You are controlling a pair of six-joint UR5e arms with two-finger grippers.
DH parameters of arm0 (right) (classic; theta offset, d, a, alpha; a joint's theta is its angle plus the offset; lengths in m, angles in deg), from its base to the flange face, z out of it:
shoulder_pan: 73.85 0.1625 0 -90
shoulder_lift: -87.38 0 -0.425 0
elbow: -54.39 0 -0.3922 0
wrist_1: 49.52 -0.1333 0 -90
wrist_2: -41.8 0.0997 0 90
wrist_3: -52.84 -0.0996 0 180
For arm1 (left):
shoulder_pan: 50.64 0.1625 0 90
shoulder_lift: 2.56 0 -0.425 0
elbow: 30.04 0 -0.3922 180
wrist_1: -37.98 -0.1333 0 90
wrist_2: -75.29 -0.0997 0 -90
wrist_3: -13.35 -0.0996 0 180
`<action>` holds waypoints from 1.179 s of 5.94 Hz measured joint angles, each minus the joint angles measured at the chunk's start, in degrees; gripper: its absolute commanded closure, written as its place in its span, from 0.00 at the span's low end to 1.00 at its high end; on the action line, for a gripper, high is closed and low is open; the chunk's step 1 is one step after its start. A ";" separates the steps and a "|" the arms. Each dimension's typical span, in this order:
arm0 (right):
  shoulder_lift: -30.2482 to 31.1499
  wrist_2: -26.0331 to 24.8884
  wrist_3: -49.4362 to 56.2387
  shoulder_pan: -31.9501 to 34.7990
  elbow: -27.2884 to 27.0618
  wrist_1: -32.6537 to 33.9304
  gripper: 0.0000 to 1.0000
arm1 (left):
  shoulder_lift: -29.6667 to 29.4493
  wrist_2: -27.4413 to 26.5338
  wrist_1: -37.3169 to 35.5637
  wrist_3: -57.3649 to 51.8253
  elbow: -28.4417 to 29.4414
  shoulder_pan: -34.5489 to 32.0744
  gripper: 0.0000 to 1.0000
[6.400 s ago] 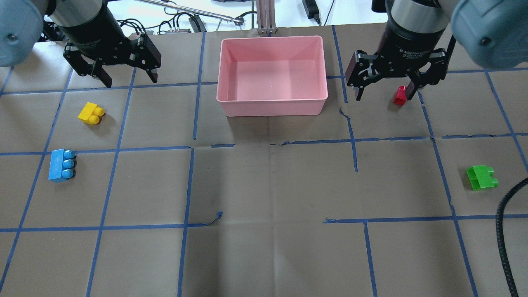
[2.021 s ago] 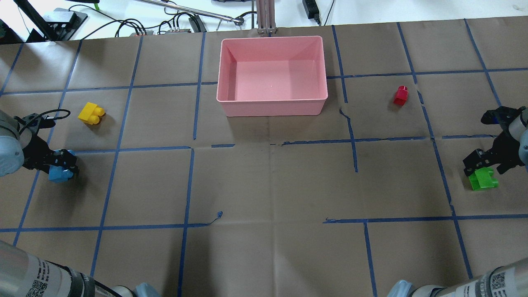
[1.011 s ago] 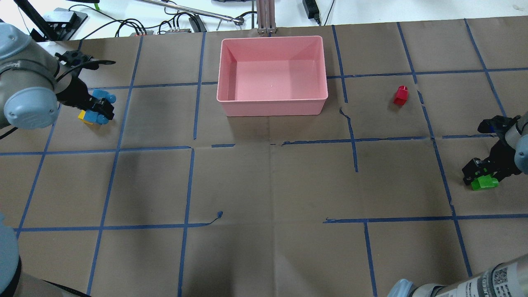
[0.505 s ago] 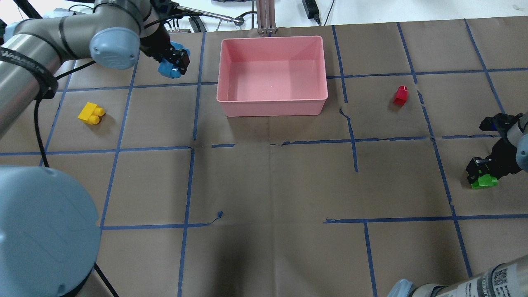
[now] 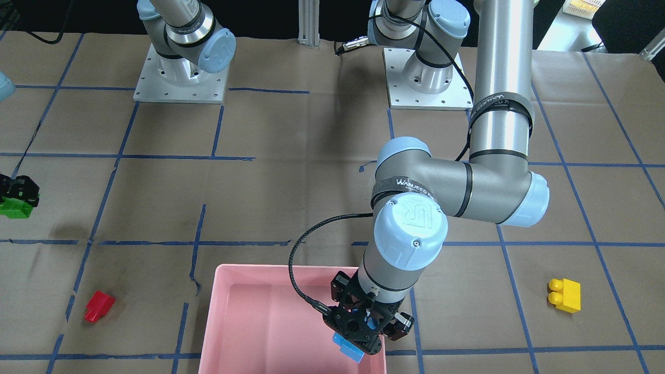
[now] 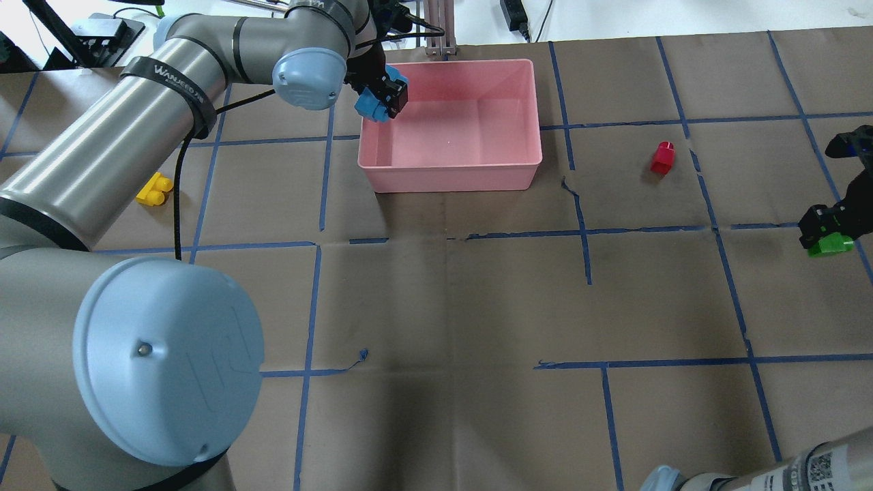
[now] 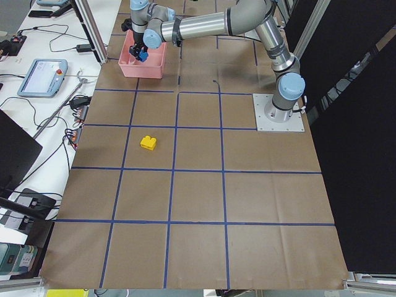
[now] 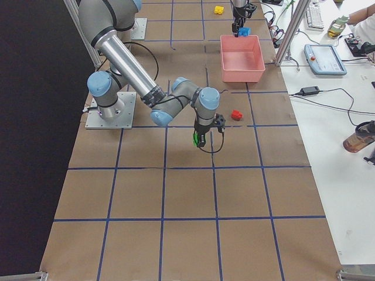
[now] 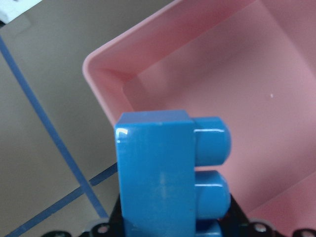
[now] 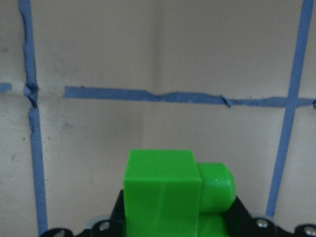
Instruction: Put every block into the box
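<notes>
My left gripper (image 6: 383,101) is opening around the blue three-stud brick (image 6: 368,108) over the far left corner of the pink box (image 6: 450,179). The left wrist view shows the blue brick (image 9: 158,173) above the box's corner (image 9: 106,74). My right gripper (image 6: 826,230) is shut on the green brick (image 6: 831,247), lifted off the paper at the right edge; the brick shows at the bottom middle of the right wrist view (image 10: 163,192). The red brick (image 6: 661,157) lies right of the box. The yellow brick (image 6: 153,189) lies far left of it.
My left arm's elbow (image 6: 164,361) and long forearm (image 6: 102,157) cover much of the table's left side in the overhead view. Cables and an aluminium post (image 6: 440,27) stand just beyond the box. Brown paper with a blue tape grid covers the table.
My left gripper has carried the blue brick rightward from beside the box to over its far left corner. My right gripper has lifted the green brick and moved it farther from the robot.
</notes>
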 measured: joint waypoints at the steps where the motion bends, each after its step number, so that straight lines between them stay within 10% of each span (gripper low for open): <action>1: 0.07 0.50 -1.20 2.62 6.59 -6.17 0.56 | -0.06 -0.21 0.13 -0.01 -0.04 -0.65 0.00; 4: -0.34 1.03 -12.79 15.00 23.01 -21.23 0.56 | 5.34 -0.41 0.47 -0.10 -2.46 7.38 0.00; 7: -3.55 2.12 -35.43 35.09 29.05 -21.69 0.57 | 10.24 -0.25 -0.51 -8.29 -10.76 27.60 0.00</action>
